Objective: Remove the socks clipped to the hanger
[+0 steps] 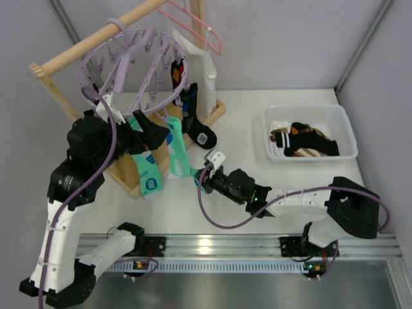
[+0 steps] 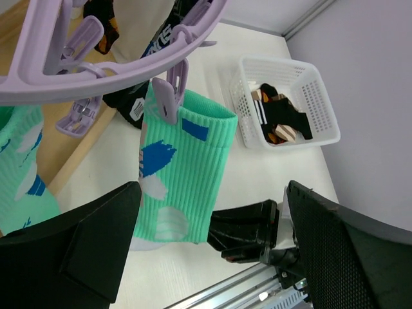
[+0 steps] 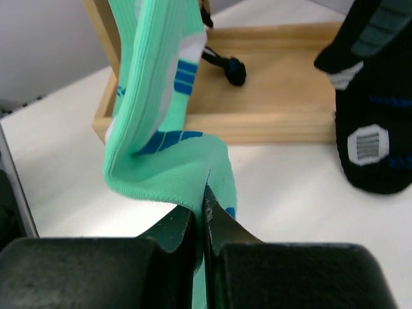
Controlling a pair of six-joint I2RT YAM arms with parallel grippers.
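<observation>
Tug time: squeezing low end of mint sock (image 3: pixel 164 154) in right gripper (image 3: pixel 205 196), clip (image 2: pixel 168 96) high above near wide-open left gripper (image 2: pixel 212 193)

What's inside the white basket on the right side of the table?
The basket holds a pile of socks: black with white stripes, and brown checked. Their count and whatever lies beneath the pile cannot be seen.

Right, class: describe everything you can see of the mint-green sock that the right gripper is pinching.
The mint-green sock is ribbed knit fabric with blue and white marks. It hangs from the lavender hanger, one clip biting its cuff. Its lower end bends sideways into the right gripper, which is shut on a fold of it.
</observation>
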